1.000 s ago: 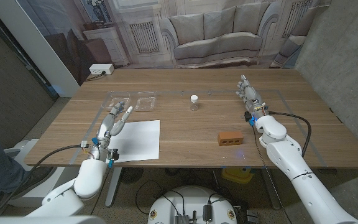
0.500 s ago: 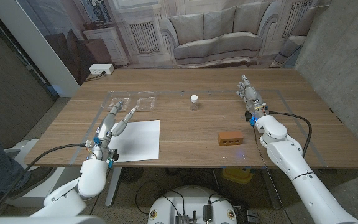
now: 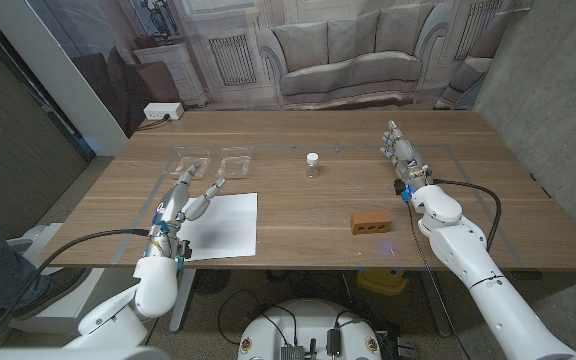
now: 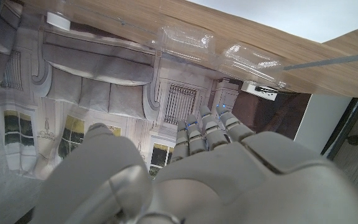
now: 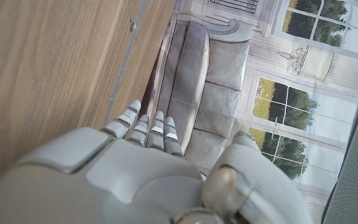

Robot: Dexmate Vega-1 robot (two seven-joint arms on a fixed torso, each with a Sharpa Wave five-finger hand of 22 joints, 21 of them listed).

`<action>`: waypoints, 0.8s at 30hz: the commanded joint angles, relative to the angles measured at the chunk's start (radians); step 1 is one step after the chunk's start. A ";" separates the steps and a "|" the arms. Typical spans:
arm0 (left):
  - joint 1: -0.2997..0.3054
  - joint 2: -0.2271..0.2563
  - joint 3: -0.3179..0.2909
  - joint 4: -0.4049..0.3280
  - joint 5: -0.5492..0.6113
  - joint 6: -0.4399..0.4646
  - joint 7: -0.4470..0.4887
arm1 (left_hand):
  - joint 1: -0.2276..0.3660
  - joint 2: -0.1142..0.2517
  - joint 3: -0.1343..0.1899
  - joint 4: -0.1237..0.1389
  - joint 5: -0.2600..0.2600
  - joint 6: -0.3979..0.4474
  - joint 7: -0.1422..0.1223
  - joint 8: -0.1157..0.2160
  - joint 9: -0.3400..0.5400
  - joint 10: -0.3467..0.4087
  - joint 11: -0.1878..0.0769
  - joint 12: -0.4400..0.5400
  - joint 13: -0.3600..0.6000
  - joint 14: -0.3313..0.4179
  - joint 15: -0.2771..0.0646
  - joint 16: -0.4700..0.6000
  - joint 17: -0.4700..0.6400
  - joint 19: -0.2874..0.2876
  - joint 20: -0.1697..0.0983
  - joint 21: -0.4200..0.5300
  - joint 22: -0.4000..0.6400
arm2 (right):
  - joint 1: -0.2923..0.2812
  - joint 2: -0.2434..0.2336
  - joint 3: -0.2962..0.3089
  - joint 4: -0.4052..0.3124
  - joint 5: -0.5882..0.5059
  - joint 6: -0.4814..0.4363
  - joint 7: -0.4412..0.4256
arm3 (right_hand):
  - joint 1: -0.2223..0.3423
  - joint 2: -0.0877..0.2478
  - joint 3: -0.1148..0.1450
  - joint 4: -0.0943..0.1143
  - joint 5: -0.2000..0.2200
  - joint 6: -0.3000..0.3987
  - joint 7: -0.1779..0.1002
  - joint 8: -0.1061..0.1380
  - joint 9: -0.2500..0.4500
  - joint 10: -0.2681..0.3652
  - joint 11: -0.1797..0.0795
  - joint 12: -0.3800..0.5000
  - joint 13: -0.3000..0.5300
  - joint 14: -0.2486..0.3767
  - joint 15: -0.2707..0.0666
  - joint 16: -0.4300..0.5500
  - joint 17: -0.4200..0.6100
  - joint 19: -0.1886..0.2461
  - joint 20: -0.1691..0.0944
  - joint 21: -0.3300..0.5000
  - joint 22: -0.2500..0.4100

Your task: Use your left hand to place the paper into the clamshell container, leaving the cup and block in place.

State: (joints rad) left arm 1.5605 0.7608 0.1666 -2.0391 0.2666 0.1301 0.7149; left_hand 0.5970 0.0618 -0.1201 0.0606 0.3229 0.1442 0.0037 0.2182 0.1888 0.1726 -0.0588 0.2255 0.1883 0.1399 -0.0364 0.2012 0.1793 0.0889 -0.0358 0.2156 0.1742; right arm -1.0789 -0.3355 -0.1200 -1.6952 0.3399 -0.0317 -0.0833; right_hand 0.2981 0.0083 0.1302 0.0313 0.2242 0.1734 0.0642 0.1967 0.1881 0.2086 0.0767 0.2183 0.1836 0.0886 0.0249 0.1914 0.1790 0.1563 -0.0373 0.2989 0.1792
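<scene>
A white sheet of paper (image 3: 220,224) lies on the table near the front left. My left hand (image 3: 194,198) hovers at the paper's far left corner with fingers spread, holding nothing; it does not touch the sheet. Just beyond it sits the clear clamshell container (image 3: 213,162), opened out in two halves. In the left wrist view the same container (image 4: 222,53) and the paper (image 4: 328,18) lie past my left hand (image 4: 191,168). A small clear cup (image 3: 312,165) with a white lid stands mid-table. The brown block (image 3: 371,222) lies front right. My right hand (image 3: 400,150) stands empty, fingers straight, at the far right.
The wooden table (image 3: 298,130) ends at a far edge in front of a backdrop printed with a sofa. A cable (image 3: 473,190) loops beside my right forearm. My right hand (image 5: 148,168) has bare wood (image 5: 48,62) beside it in its wrist view.
My left hand has turned in place and its fingers have stayed open. The right hand, cup, block and paper stay where they were.
</scene>
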 commanded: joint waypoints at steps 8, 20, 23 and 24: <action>0.057 -0.077 -0.040 -0.049 0.170 0.108 -0.022 | 0.022 0.001 -0.004 -0.008 0.011 0.029 -0.004 0.008 0.001 0.024 -0.007 0.001 0.004 0.024 -0.011 0.005 0.004 0.034 -0.033 0.009 0.005 | 0.002 -0.005 0.003 -0.003 0.007 -0.017 0.006 | 0.003 0.005 0.001 -0.003 -0.002 0.006 0.004 0.001 0.003 0.004 -0.001 -0.003 0.003 0.012 0.002 -0.003 0.005 0.006 -0.022 -0.009 0.001; 0.099 -0.127 -0.082 -0.082 0.234 0.166 -0.055 | 0.034 -0.004 -0.006 -0.016 0.015 0.033 -0.014 0.006 0.001 0.032 -0.018 0.000 0.004 0.030 -0.011 0.004 0.004 0.043 -0.029 0.010 0.006 | 0.013 -0.005 -0.005 0.004 0.005 -0.026 0.012 | 0.002 0.005 -0.001 -0.004 -0.003 0.003 0.004 -0.001 0.003 0.001 -0.001 -0.004 0.003 0.010 0.005 -0.004 0.005 0.005 -0.020 -0.014 0.001; 0.099 -0.133 -0.086 -0.079 0.245 0.161 -0.064 | 0.037 -0.005 -0.007 -0.017 0.016 0.034 -0.014 0.006 0.001 0.033 -0.017 0.000 0.004 0.032 -0.012 0.004 0.004 0.044 -0.028 0.010 0.006 | 0.014 -0.004 -0.007 0.004 0.003 -0.027 0.012 | 0.002 0.005 -0.001 -0.004 -0.003 0.003 0.005 -0.001 0.003 0.001 -0.002 -0.004 0.003 0.011 0.004 -0.003 0.005 0.005 -0.019 -0.015 0.001; 0.098 -0.133 -0.085 -0.078 0.252 0.164 -0.070 | 0.039 -0.006 -0.007 -0.019 0.017 0.034 -0.015 0.005 0.001 0.033 -0.016 -0.001 0.004 0.035 -0.012 0.004 0.004 0.046 -0.028 0.010 0.006 | 0.014 -0.003 -0.007 0.004 0.004 -0.028 0.011 | 0.002 0.005 -0.001 -0.004 -0.003 0.003 0.005 -0.001 0.003 0.001 -0.002 -0.004 0.003 0.011 0.004 -0.003 0.005 0.005 -0.019 -0.015 0.001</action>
State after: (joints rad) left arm 1.6383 0.6601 0.1044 -2.1056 0.4556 0.2551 0.6783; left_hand 0.6272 0.0553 -0.1242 0.0483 0.3338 0.1708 -0.0054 0.2243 0.1886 0.2012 -0.0768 0.2256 0.1883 0.1620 -0.0393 0.2012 0.1793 0.1246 -0.0358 0.2156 0.1742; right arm -1.0713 -0.3402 -0.1204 -1.6939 0.3448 -0.0503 -0.0744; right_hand 0.2981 0.0083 0.1302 0.0314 0.2242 0.1734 0.0642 0.1967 0.1881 0.2086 0.0767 0.2142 0.1836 0.0939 0.0302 0.1914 0.1790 0.1562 -0.0372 0.2851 0.1793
